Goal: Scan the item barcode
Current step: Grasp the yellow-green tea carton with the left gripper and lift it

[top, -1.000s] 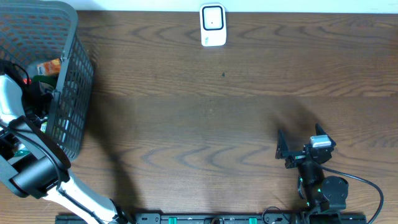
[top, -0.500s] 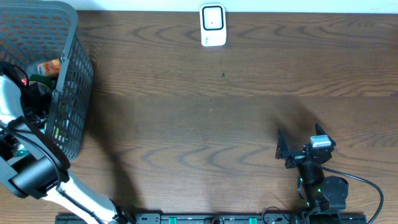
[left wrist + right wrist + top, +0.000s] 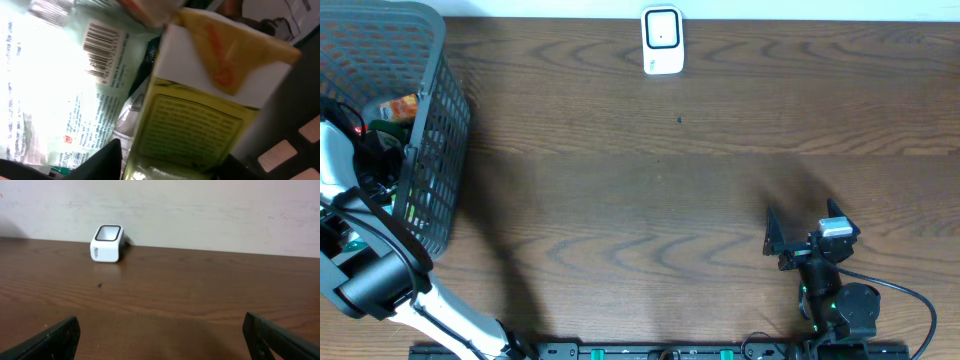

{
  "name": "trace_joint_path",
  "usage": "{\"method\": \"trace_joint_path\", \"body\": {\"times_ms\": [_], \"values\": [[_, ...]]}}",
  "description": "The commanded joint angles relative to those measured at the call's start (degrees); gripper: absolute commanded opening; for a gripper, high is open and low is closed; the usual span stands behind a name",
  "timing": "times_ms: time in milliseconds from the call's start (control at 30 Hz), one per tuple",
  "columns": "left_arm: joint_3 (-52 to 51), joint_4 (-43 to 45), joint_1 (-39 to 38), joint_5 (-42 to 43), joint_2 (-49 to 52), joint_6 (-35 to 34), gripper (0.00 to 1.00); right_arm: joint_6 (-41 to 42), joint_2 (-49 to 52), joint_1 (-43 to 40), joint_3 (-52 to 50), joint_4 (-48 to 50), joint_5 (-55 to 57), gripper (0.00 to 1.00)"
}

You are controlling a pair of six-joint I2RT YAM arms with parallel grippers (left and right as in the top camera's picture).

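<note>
In the left wrist view my left gripper (image 3: 170, 167) is down among packed goods, its dark fingers (image 3: 102, 160) pressed against both sides of a yellow-green box (image 3: 200, 110) with a white and orange top. No barcode shows on the box's visible faces. Beside it lies a pale green pouch (image 3: 60, 95) with a printed barcode (image 3: 102, 47). The white scanner (image 3: 662, 40) stands at the table's far edge, also visible in the right wrist view as the scanner (image 3: 106, 243). My right gripper (image 3: 770, 235) rests open at the near right, holding nothing.
A grey mesh basket (image 3: 430, 120) stands at the far left with several packets inside; my left arm (image 3: 340, 160) reaches down into it. Brown wooden table (image 3: 650, 200) stretches between the basket and the right arm. A pale wall (image 3: 200, 205) backs the scanner.
The left gripper's jaws have narrowed onto the box inside the basket. The overhead view looks the same, and the right arm has not moved.
</note>
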Motion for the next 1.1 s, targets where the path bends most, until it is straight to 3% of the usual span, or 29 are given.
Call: {"method": "trace_joint_path", "body": {"times_ms": [0, 167, 633, 1067], "values": [[0.7, 0.0, 0.5, -0.4, -1.9, -1.0, 0.48, 1.0, -0.3, 0.9, 0.0, -0.2, -0.1, 0.99], [3.5, -0.4, 0.5, -0.4, -4.5, -1.9, 0.40, 1.0, -0.3, 0.9, 0.0, -0.2, -0.1, 0.99], [5.5, 1.2, 0.5, -0.4, -12.0, -4.9, 0.40, 1.0, -0.3, 0.9, 0.0, -0.2, -0.1, 0.99], [13.6, 5.4, 0.4, -0.3, -29.1, -10.0, 0.40, 1.0, -0.3, 0.9, 0.0, -0.2, -0.1, 0.99]]}}
